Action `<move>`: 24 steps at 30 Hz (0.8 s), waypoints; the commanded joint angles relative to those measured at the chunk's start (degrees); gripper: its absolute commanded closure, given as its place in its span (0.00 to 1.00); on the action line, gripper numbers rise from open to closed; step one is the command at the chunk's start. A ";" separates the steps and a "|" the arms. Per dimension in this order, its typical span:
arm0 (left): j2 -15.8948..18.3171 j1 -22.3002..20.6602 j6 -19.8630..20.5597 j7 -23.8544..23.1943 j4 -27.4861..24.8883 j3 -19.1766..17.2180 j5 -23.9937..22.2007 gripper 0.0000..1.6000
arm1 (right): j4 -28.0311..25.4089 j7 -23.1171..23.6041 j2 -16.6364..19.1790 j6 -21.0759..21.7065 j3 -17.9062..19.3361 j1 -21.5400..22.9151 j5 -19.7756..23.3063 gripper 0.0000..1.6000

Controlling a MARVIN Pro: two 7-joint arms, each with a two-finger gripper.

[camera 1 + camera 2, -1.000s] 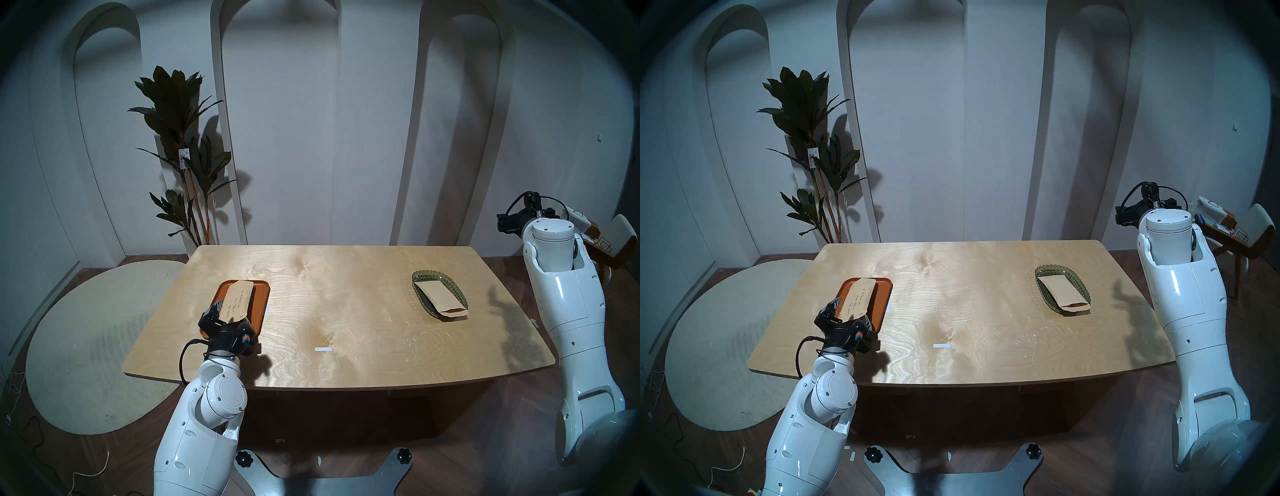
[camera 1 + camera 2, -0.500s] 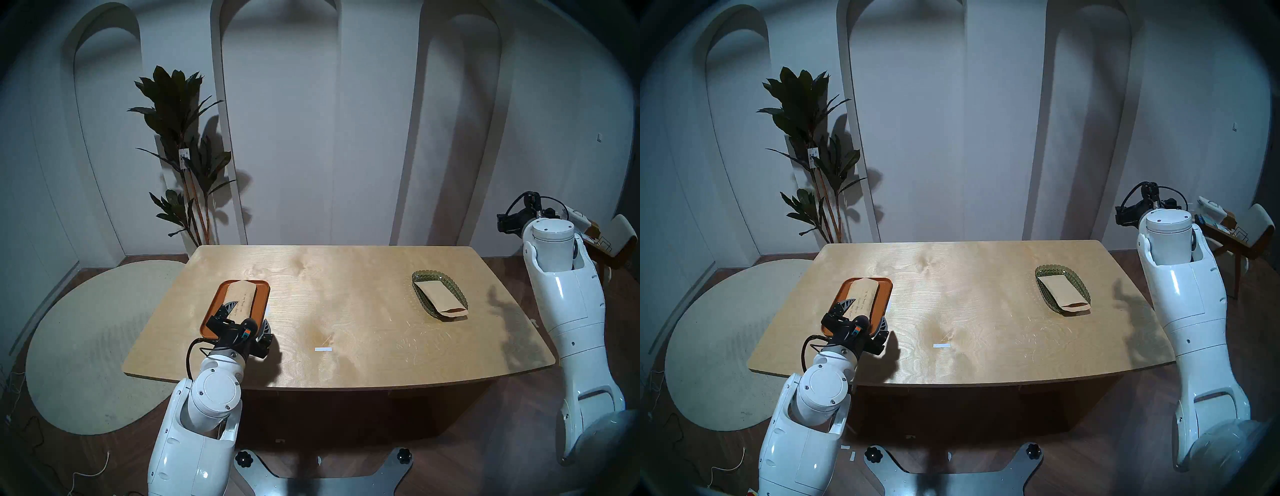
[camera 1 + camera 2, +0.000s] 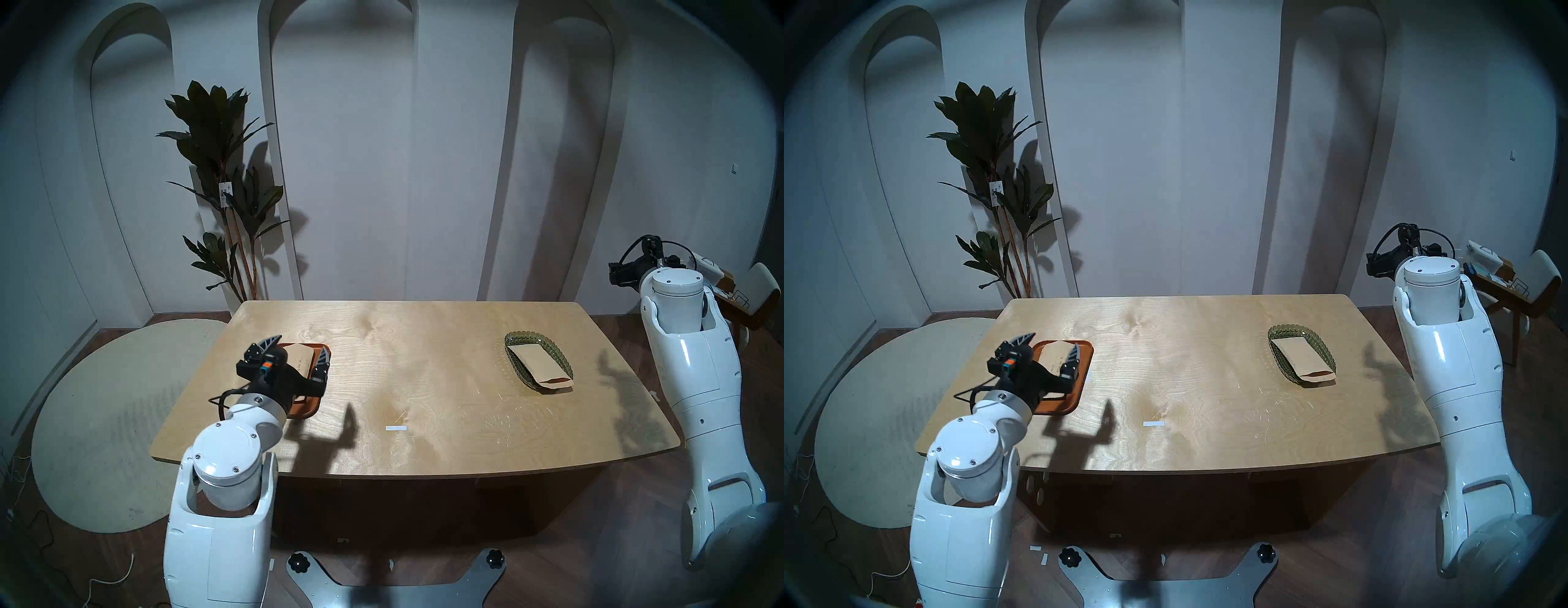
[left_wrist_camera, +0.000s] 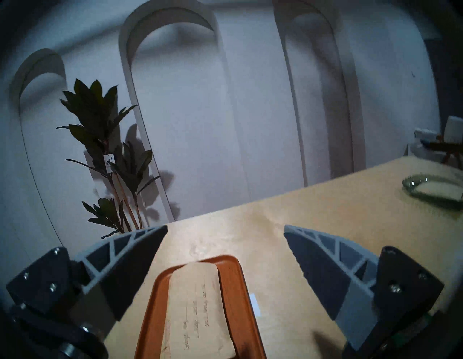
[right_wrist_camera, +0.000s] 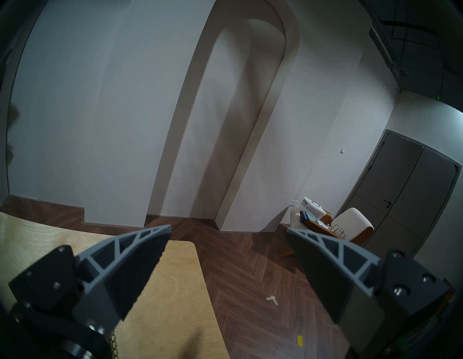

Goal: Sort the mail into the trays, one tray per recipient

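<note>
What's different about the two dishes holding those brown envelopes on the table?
The orange-brown tray is flat, opaque and rectangular with rounded corners; the green glass dish is oval, see-through and scallop-edged.

The tray's envelope lies inside its rim, with writing visible on its face; the dish's envelope pokes out over the near edge, and no writing shows on it.

The tray sits under the open left gripper; the dish has no arm over it.

Each holds one tan envelope.

The table (image 3: 424, 382), across the middle of the head view, is pale wood with visible grain, a soft sheen and fine scratches at its right. At left, a matt tan paper envelope (image 4: 198, 308) lies in a smooth orange-brown tray (image 4: 238, 288). At right, another envelope (image 3: 541, 365) lies in a green, textured glass dish (image 3: 519, 339).
</note>
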 commanded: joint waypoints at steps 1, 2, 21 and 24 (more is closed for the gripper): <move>-1.21 -4.10 6.28 2.06 -5.89 -6.38 -8.07 0.00 | -0.99 0.04 0.14 -0.26 0.08 0.86 0.02 0.00; -1.09 -4.82 7.71 2.61 -5.87 -7.27 -9.77 0.00 | -1.01 0.04 0.14 -0.26 0.08 0.86 0.03 0.00; 1.31 -16.54 20.12 13.99 2.25 -14.22 -23.23 0.00 | -1.18 0.06 0.13 -0.23 0.12 0.82 0.05 0.00; 1.69 -18.08 20.41 14.76 3.86 -14.67 -24.15 0.00 | -1.19 0.06 0.13 -0.23 0.12 0.82 0.05 0.00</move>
